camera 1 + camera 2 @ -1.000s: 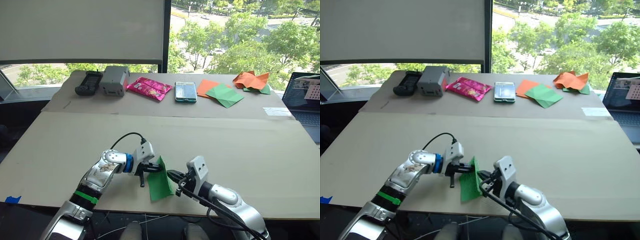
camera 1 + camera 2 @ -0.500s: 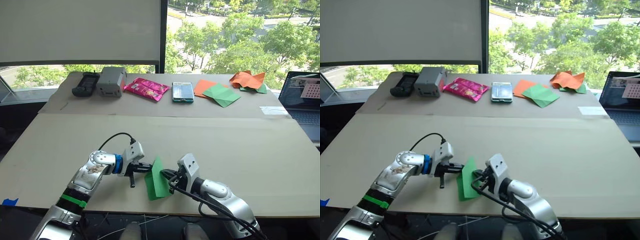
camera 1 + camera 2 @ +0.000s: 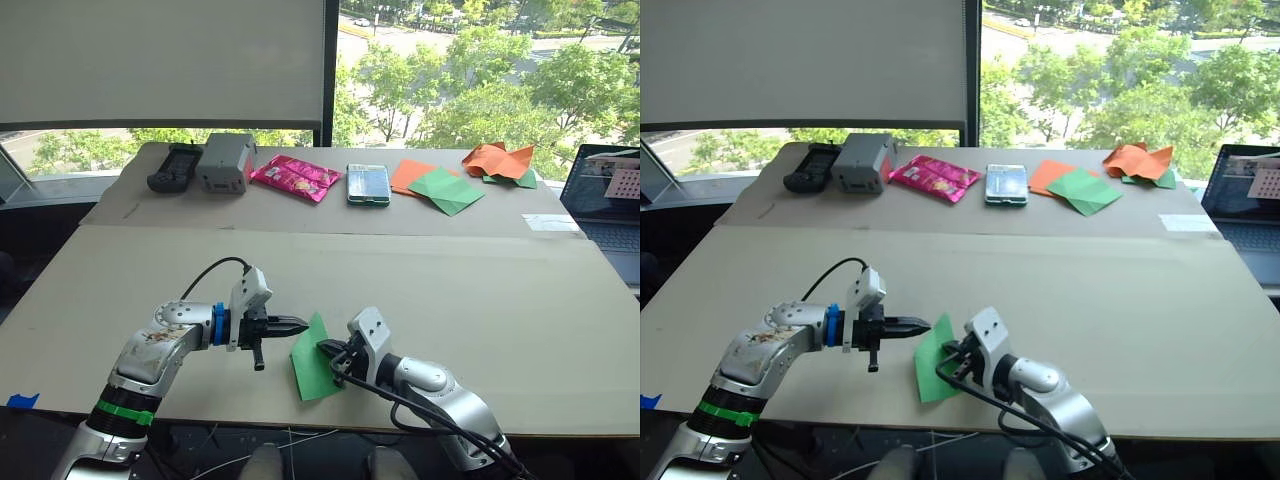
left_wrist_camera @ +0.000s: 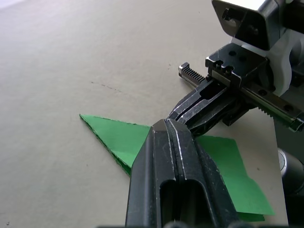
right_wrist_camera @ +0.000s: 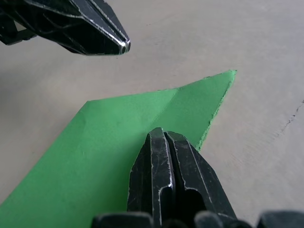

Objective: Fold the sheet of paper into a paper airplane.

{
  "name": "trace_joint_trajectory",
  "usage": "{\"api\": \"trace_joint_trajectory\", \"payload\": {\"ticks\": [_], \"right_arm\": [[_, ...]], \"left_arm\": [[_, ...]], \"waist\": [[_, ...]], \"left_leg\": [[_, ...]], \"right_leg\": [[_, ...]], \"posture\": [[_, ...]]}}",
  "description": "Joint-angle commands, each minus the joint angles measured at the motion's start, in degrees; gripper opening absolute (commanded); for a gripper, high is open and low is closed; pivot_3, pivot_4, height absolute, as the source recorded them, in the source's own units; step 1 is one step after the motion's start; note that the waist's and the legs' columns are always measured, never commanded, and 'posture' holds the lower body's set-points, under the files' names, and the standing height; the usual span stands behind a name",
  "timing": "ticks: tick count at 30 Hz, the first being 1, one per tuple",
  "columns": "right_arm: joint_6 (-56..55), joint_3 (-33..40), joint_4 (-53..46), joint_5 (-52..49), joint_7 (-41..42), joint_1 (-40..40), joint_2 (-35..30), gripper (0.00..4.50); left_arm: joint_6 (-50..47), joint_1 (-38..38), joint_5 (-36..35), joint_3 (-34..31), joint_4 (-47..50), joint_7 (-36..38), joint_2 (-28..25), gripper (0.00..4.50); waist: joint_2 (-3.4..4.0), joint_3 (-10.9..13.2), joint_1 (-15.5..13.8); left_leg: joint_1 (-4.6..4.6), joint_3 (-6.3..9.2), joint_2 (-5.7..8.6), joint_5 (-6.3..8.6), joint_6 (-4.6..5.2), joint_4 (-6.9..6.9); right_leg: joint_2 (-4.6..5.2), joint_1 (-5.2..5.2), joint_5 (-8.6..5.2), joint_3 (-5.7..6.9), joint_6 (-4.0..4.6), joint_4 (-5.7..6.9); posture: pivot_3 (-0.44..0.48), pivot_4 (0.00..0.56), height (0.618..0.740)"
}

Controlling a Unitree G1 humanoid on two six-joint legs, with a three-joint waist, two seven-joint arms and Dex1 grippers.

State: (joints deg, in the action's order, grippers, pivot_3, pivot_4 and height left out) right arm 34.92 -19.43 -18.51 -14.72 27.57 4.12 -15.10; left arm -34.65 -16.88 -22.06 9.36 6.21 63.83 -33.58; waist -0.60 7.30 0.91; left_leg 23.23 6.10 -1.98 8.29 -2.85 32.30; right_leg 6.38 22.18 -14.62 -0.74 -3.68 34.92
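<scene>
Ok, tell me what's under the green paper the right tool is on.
The folded sheet of paper lies on the tan table, with the right tool shut, pressing on top of it. Bare tabletop shows all around it; whatever is directly beneath the paper is covered. The left tool is shut, apart from it.

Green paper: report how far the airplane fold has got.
Done: the sheet of paper is already folded to a pointed wedge. In hand: nothing; the right gripper, shut, presses on top of the paper, while the left gripper, shut, is clear of it. Left: no wings or finished airplane shape yet.
</scene>
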Motion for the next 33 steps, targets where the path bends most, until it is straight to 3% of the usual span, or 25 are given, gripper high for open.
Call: {"api": "trace_joint_trajectory", "payload": {"ticks": [1,9,15,33], "right_arm": [[0.3,0.7,-0.6,-0.1,0.1,0.9,0.0,0.00],[-1.1,0.4,-1.5,0.0,2.1,3.3,-1.0,0.00],[-1.2,-1.8,8.0,4.9,2.8,9.2,-2.6,0.00],[4.0,-2.2,18.6,8.6,0.0,17.5,2.0,0.00]], "left_arm": [[4.1,1.0,3.6,2.5,-3.3,-0.6,-0.3,0.03],[11.6,1.5,9.6,7.3,-9.4,-1.7,0.7,0.03],[14.7,2.2,12.0,8.6,-10.8,-1.7,-0.1,0.03],[13.9,3.7,11.2,7.5,-8.3,-2.9,-0.8,0.03]], "waist": [[0.00,0.0,0.0],[0.03,0.0,-0.3],[0.18,-0.2,-0.3],[0.32,-0.6,0.0]], "left_leg": [[0.00,0.00,0.00,0.00,0.00,0.00],[0.03,0.00,0.03,0.01,-0.02,0.01],[0.00,0.00,0.03,0.01,-0.02,0.01],[-0.12,0.00,0.02,0.00,0.00,0.03]], "right_leg": [[-0.01,0.01,0.00,0.00,0.00,0.01],[0.05,-0.01,-0.01,-0.01,0.01,-0.06],[0.05,-0.02,-0.01,0.00,0.01,-0.04],[0.01,-0.06,-0.01,-0.01,0.01,0.12]], "posture": [[0.000,0.150,0.720],[0.000,0.150,0.720],[0.000,0.150,0.720],[0.000,0.150,0.720]]}}
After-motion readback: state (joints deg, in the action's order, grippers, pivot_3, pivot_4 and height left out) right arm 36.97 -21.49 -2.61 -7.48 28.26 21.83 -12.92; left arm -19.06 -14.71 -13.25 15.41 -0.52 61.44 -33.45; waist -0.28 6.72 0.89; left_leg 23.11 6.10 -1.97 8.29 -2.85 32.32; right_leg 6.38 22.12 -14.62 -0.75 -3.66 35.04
